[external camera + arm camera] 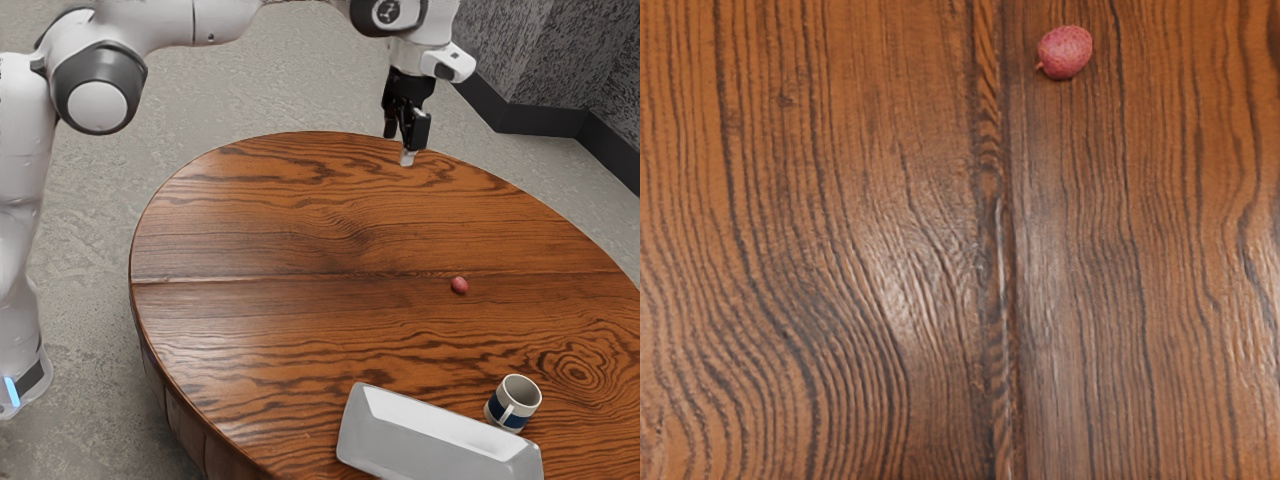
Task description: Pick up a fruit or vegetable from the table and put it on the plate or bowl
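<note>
Black two-finger gripper (400, 148) hung over the round wooden table's (300, 250) far edge, fingers apart, empty | small reddish-pink oval vegetable (459, 285) lay mid-table, well apart | white rectangular plate (430, 440) near the front edge

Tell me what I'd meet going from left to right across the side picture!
Big grey arm joint → gripper → small red fruit → blue-and-white mug. I left out the white plate, because it stretches across below several of them.
</note>
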Available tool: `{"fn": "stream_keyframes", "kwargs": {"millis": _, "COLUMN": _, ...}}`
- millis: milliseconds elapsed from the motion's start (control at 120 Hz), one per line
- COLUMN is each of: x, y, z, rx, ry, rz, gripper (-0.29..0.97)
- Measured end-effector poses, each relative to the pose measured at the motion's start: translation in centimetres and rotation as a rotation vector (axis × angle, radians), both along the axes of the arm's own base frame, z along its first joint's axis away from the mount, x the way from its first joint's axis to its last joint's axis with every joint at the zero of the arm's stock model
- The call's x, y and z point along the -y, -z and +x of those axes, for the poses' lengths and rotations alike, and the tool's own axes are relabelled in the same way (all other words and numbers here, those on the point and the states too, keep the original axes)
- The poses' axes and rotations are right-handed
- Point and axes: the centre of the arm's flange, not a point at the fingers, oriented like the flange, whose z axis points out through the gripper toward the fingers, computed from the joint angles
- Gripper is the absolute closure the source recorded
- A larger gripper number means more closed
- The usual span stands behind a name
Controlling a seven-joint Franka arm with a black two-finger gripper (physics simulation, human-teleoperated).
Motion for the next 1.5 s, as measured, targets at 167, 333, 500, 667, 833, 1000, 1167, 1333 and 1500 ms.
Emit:
{"fn": "stream_keyframes", "kwargs": {"millis": 167, "x": -0.8, "y": -0.9, "z": -0.1, "rx": 0.007, "ry": -0.003, "rz": 0.024, "gripper": 0.01}}
{"fn": "stream_keyframes", "kwargs": {"millis": 333, "x": 0.7, "y": -1.1, "z": -0.2, "rx": -0.017, "ry": 0.157, "rz": 0.124, "gripper": 0.01}}
{"fn": "stream_keyframes", "kwargs": {"millis": 500, "x": 1.5, "y": 3.7, "z": 4.5, "rx": 0.0, "ry": 0.422, "rz": 0.184, "gripper": 0.02}}
{"fn": "stream_keyframes", "kwargs": {"millis": 667, "x": 3.3, "y": 8.9, "z": 9.5, "rx": 0.086, "ry": 0.694, "rz": 0.233, "gripper": 0.03}}
{"fn": "stream_keyframes", "kwargs": {"millis": 833, "x": 5.8, "y": 13.3, "z": 12.5, "rx": 0.167, "ry": 0.929, "rz": 0.261, "gripper": 0.02}}
{"fn": "stream_keyframes", "kwargs": {"millis": 1000, "x": 5.5, "y": 16.6, "z": 14.4, "rx": 0.221, "ry": 1.06, "rz": 0.273, "gripper": 0.03}}
{"fn": "stream_keyframes", "kwargs": {"millis": 1167, "x": 6.9, "y": 17.0, "z": 14.6, "rx": 0.288, "ry": 1.15, "rz": 0.214, "gripper": 0.04}}
{"fn": "stream_keyframes", "kwargs": {"millis": 1333, "x": 7.4, "y": 18.7, "z": 14.2, "rx": 0.27, "ry": 1.219, "rz": 0.163, "gripper": 0.04}}
{"fn": "stream_keyframes", "kwargs": {"millis": 1500, "x": 8.4, "y": 19.3, "z": 13.7, "rx": 0.242, "ry": 1.29, "rz": 0.146, "gripper": 0.03}}
